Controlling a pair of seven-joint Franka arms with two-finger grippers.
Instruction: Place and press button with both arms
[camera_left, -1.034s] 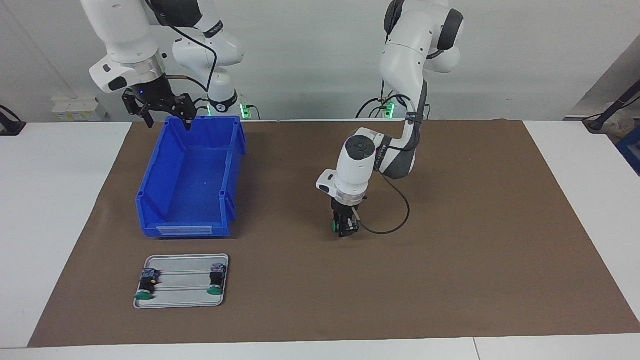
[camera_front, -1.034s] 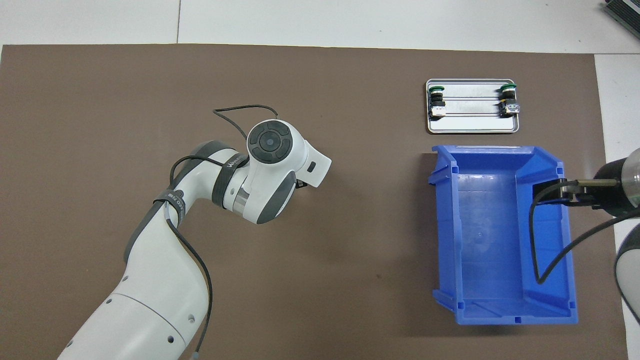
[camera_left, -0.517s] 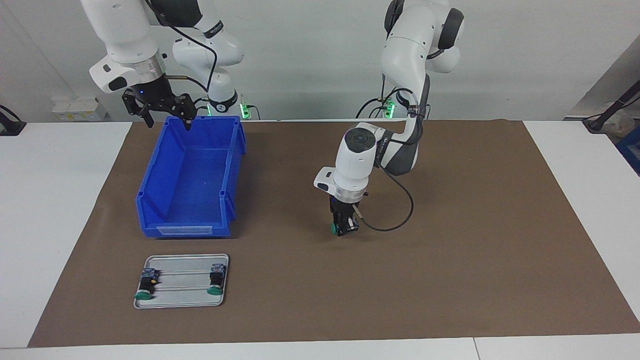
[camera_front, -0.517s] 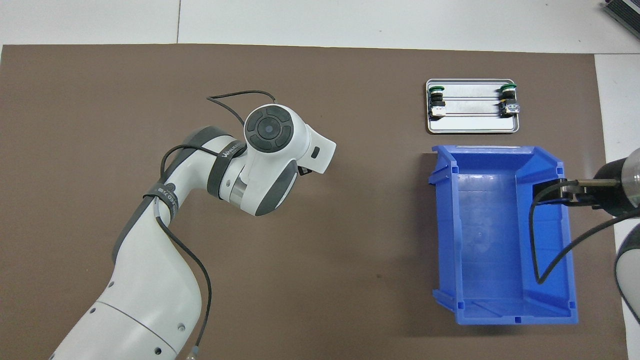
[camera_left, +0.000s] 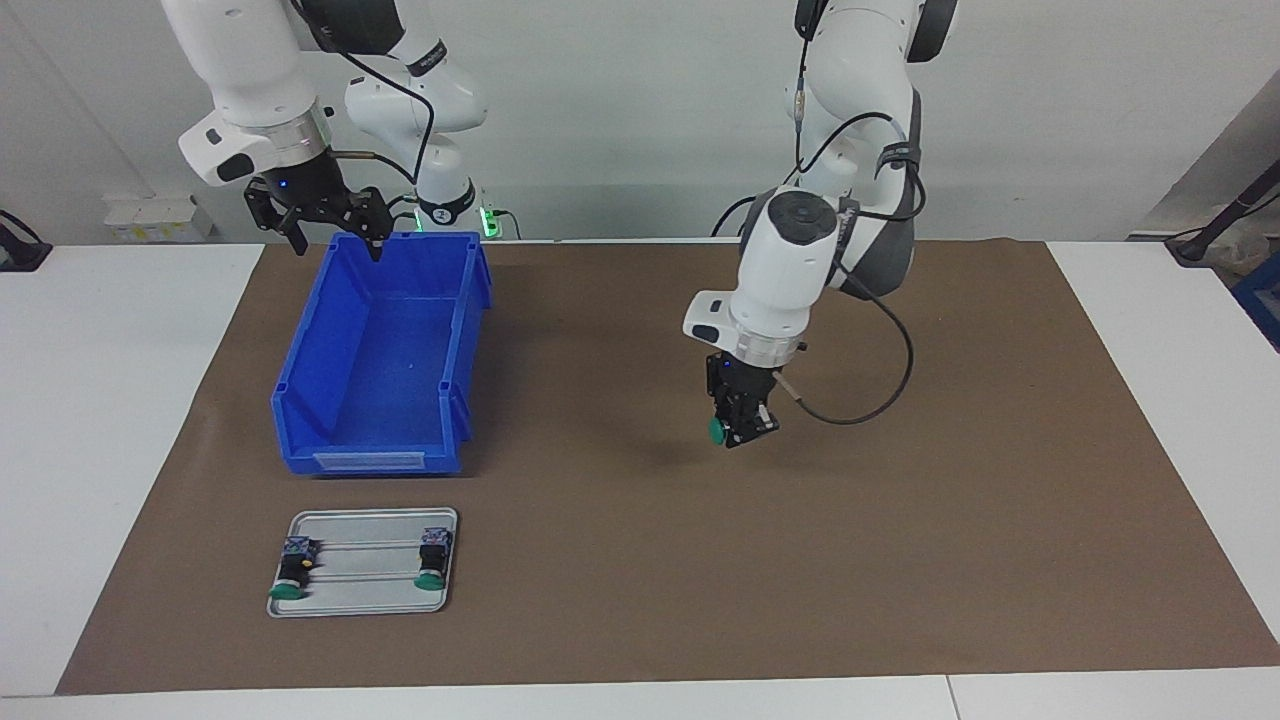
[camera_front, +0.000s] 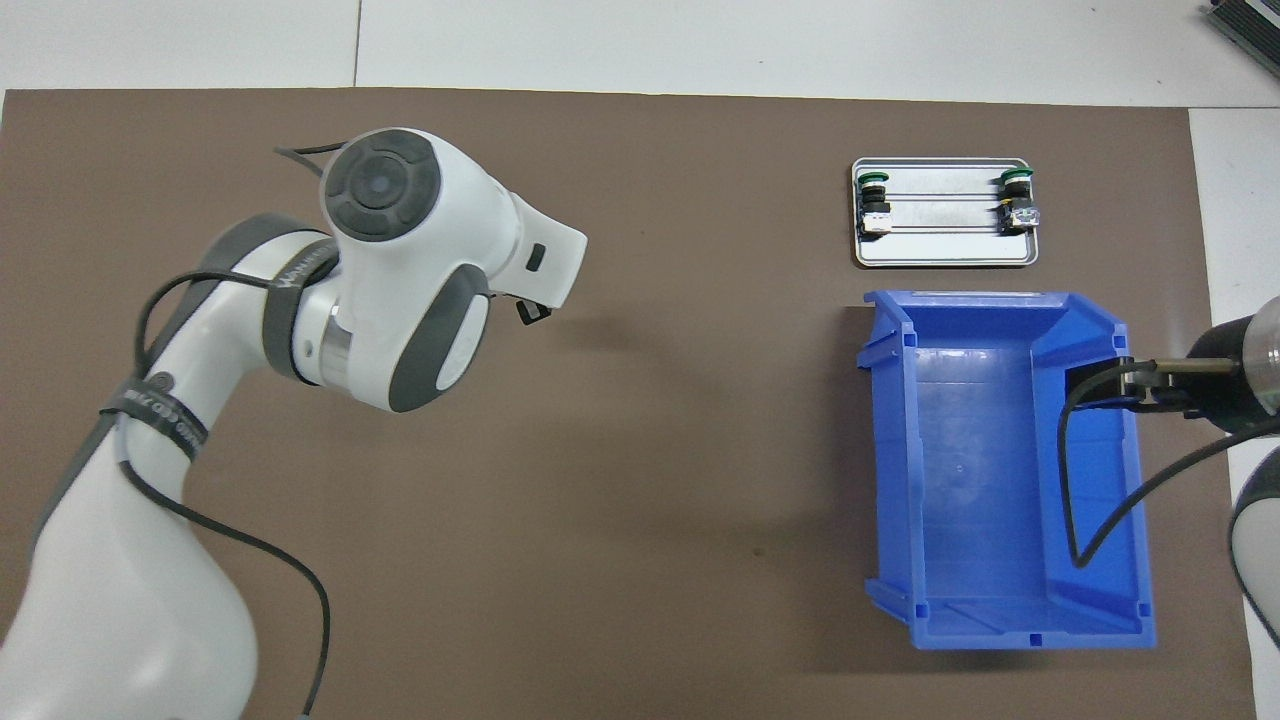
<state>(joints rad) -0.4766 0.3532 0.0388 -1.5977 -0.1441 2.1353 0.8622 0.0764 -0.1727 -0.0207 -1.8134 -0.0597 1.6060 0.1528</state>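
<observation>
Claws first: the right claw waits spread over the bin rim nearest the robots. Mid-mat, the left claw pinches the button, green cap sideways, probably carrying it to be placed. Since a second ago it has risen and swung toward the left arm's end. Farthest, a tray holds two spare buttons.

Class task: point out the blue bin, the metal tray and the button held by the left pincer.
blue bin (camera_left: 385, 463), facing view, front wall.
metal tray (camera_left: 368, 578), facing view, bare floor.
button (camera_left: 717, 431), facing view, green cap.
</observation>
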